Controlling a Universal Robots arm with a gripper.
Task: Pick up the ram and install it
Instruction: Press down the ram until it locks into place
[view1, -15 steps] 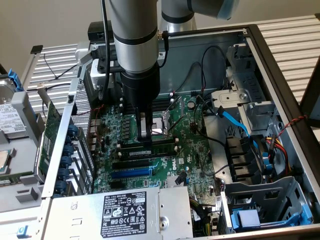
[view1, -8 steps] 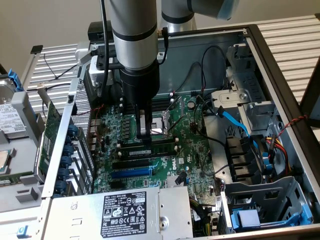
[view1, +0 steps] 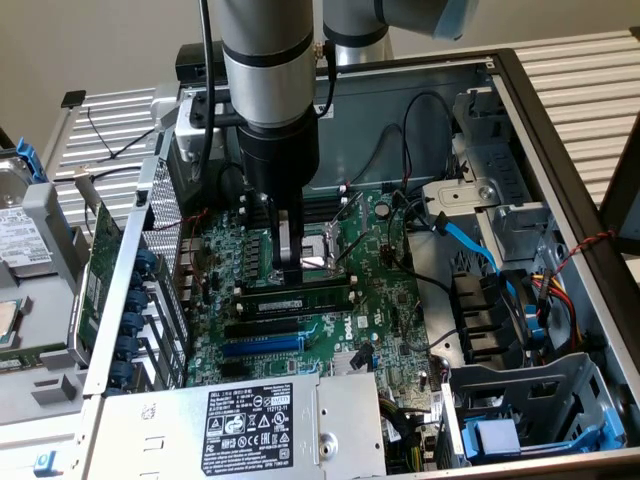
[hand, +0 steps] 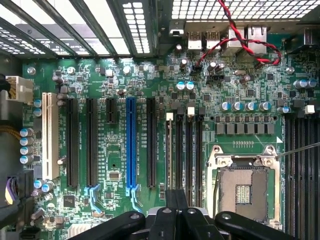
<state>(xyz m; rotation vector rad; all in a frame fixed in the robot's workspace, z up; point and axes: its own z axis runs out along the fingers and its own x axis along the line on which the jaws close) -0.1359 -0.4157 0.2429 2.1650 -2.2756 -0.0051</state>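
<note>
The ram (view1: 300, 298) is a long thin green stick with black chips, standing on edge in a memory slot on the motherboard (view1: 390, 300) inside the open computer case. In the wrist view the ram (hand: 169, 155) appears edge-on as a thin strip between black slots with white clips. My gripper (view1: 290, 268) hangs straight down over the board, its tips just behind and above the stick. The black fingers (hand: 176, 196) are pressed together with nothing between them, over the end of the memory slots. Whether they touch the stick I cannot tell.
The CPU socket (hand: 243, 190) lies beside the memory slots. A blue expansion slot (hand: 131, 145) and black slots lie on the other side. A red-black wire (hand: 240, 35) loops near the rear ports. The power supply (view1: 250, 425), drive cage (view1: 530, 400) and blue cable (view1: 470, 245) crowd the case.
</note>
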